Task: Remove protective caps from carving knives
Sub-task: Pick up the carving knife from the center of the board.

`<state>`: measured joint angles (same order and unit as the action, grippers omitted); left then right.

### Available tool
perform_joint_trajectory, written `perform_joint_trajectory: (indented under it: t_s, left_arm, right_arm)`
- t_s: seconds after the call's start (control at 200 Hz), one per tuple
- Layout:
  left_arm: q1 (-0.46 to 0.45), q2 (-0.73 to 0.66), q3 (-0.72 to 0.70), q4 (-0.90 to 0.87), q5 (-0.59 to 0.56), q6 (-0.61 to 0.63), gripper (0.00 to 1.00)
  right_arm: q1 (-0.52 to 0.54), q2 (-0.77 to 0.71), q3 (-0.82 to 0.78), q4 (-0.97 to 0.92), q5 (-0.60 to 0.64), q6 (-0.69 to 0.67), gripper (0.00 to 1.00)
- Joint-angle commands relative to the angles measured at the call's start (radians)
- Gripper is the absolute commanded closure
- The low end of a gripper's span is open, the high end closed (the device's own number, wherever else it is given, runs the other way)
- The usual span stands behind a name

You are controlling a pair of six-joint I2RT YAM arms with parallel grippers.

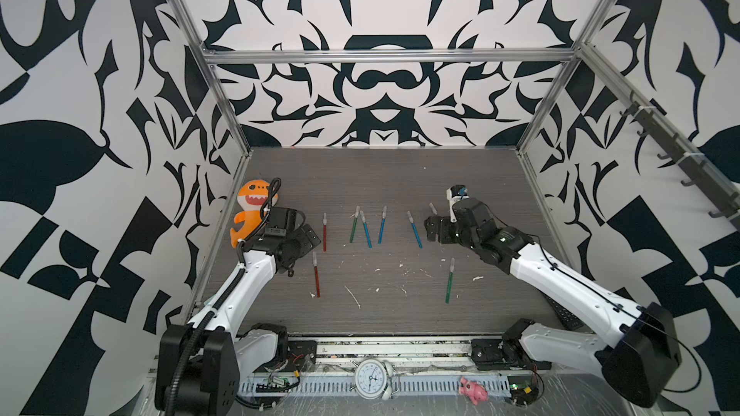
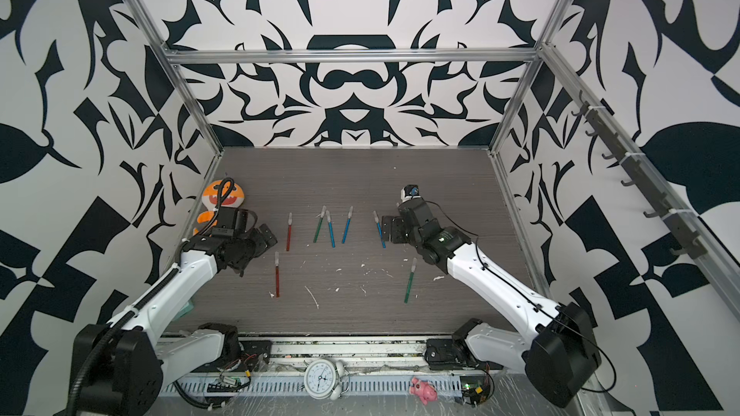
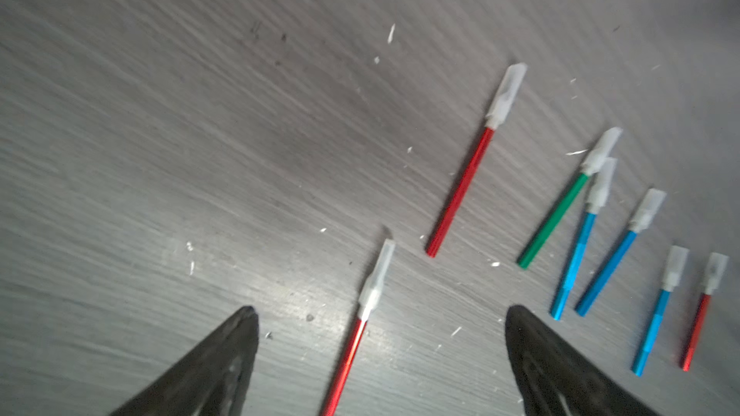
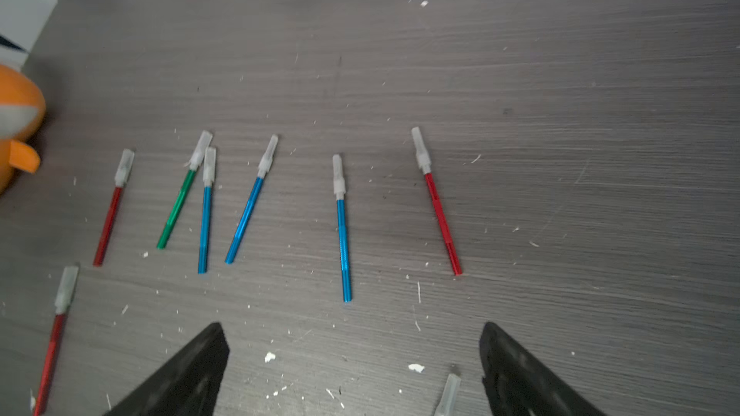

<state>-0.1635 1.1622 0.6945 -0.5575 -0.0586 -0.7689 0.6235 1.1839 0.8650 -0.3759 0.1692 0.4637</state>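
Lying flat on the dark grey wood-grain tabletop point(image 1: 380, 178): eight thin pen-like carving knives point(image 1: 382, 230) with red, green or blue handles, tips toward the back wall. Six in a loose far row, two nearer the front edge: a red-handled near knife point(image 1: 316, 280) on the left arm's side, a green-handled near knife point(image 1: 449, 286) on the right arm's side. Seated on the tips: the protective caps point(image 3: 506, 92), small translucent whitish plastic tubes, all eight still on. Within the row, one green and one blue angled together, caps touching or nearly so.

Dark, pointed left fingers point(image 3: 224, 362) spread wide and empty, over the tabletop just beside the row's leftmost red knife in both top views. Framing the red-handled near knife between them in the left wrist view, clear of both.

Matching right fingers point(image 4: 188, 366) likewise parted wide, gripping nothing, at the row's right end. Covering the last knife's handle in a top view, only its cap showing; red-handled in the right wrist view.

Elsewhere: orange plush shark toy point(image 1: 252, 210) against the left wall behind the left arm; white flecks point(image 1: 355, 300) scattered over the tabletop; black remote control point(image 1: 564, 316) partly under the right arm; white alarm clock point(image 1: 370, 380) and pink toy pig point(image 1: 474, 390) in front, off the tabletop.
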Motion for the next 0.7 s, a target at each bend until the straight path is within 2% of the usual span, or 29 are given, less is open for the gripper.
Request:
perform_joint_trajectory:
  t_s: [0.0, 0.265, 0.38, 0.43, 0.695]
  left_arm:
    - [0.002, 0.058, 0.040, -0.064, 0.015, 0.013, 0.01]
    - [-0.023, 0.211, 0.071, -0.046, 0.059, 0.011, 0.05]
    - [-0.031, 0.239, 0.081, -0.051, 0.060, 0.014, 0.14]
    - [-0.042, 0.242, 0.082, -0.053, 0.056, 0.014, 0.23]
    - [-0.103, 0.317, 0.122, -0.098, -0.013, 0.022, 0.30]
  right_arm:
    - [0.054, 0.021, 0.043, -0.047, 0.054, -0.022, 0.00]
    - [0.119, 0.033, 0.028, -0.048, 0.066, -0.011, 0.00]
    - [0.135, 0.037, 0.022, -0.046, 0.061, -0.007, 0.00]
    - [0.142, 0.042, 0.019, -0.043, 0.062, -0.002, 0.00]
    - [0.177, 0.066, 0.029, -0.041, 0.062, 0.010, 0.01]
